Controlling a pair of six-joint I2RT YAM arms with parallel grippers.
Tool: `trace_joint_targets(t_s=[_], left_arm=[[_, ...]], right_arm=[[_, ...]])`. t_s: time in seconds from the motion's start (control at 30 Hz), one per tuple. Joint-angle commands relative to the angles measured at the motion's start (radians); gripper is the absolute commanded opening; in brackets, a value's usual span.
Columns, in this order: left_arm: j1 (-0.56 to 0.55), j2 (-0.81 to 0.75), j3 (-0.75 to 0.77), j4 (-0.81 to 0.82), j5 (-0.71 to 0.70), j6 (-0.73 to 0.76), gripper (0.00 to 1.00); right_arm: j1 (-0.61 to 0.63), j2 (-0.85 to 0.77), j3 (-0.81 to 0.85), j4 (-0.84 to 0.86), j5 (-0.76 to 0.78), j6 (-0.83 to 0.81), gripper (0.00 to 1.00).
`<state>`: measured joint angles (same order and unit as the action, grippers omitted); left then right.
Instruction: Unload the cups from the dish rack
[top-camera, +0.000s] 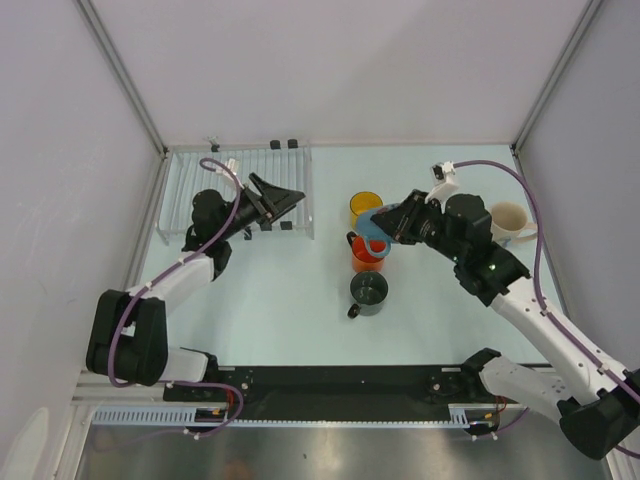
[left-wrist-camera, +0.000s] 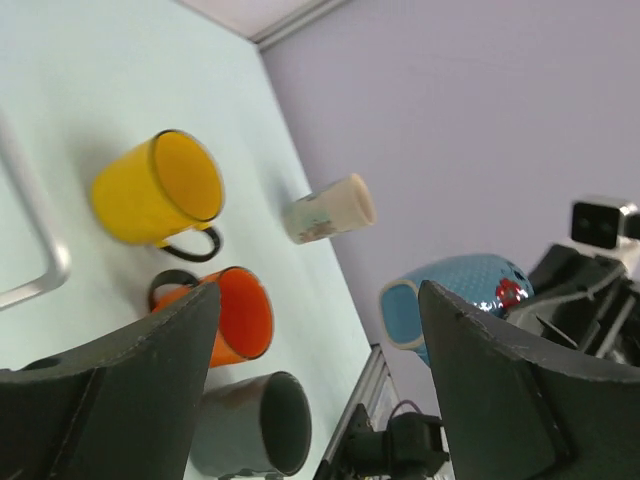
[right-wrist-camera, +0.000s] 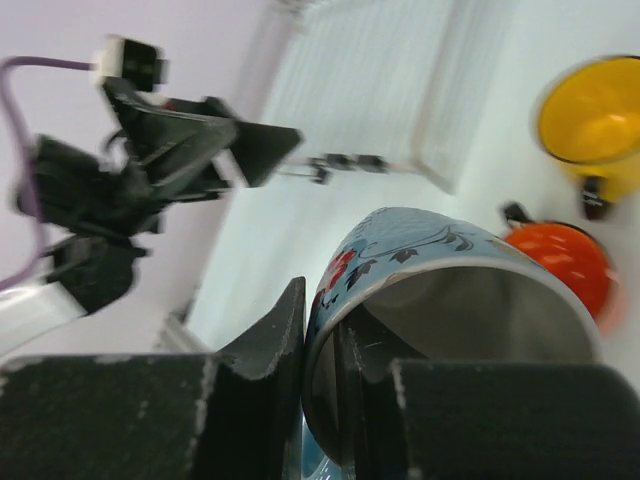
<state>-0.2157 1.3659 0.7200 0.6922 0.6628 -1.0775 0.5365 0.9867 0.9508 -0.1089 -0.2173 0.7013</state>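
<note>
White walls are seen around the pale table (top-camera: 280, 310). The dish rack (top-camera: 190, 185) is placed at its far left. The left end effector (top-camera: 288, 194) is held over the rack's right edge, fingers apart with nothing between them. The light blue mug (right-wrist-camera: 420, 250) is clamped by its rim in the right end effector (right-wrist-camera: 322, 310), high above the orange mug (top-camera: 367, 255) and yellow mug (top-camera: 366, 207). The dark grey mug (top-camera: 369, 292) is set nearer, the cream mug (top-camera: 508, 222) far right.

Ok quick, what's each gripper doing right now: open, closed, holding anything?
Left gripper: open, holding nothing.
Right gripper: shut on the rim of the light blue mug.
</note>
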Motion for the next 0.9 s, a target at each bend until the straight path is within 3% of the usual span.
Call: trace_joint_targets(t_s=[0.0, 0.23, 0.4, 0.67, 0.87], left_arm=[[0.001, -0.042, 0.0, -0.175, -0.117, 0.088, 0.83], [0.001, -0.122, -0.008, -0.423, -0.241, 0.185, 0.82], [0.001, -0.154, 0.009, -0.51, -0.288, 0.188, 0.82], [0.001, -0.119, -0.027, -0.488, -0.272, 0.143, 0.81], [-0.01, -0.087, -0.045, -0.451, -0.233, 0.119, 0.8]], right_arm=[[0.029, 0.001, 0.091, -0.268, 0.292, -0.124, 0.0], [0.022, 0.087, 0.172, -0.413, 0.666, -0.143, 0.0], [-0.038, 0.216, 0.244, -0.456, 0.762, -0.149, 0.0], [-0.19, 0.391, 0.226, -0.398, 0.65, -0.076, 0.0], [-0.222, 0.484, 0.2, -0.313, 0.582, -0.049, 0.0]])
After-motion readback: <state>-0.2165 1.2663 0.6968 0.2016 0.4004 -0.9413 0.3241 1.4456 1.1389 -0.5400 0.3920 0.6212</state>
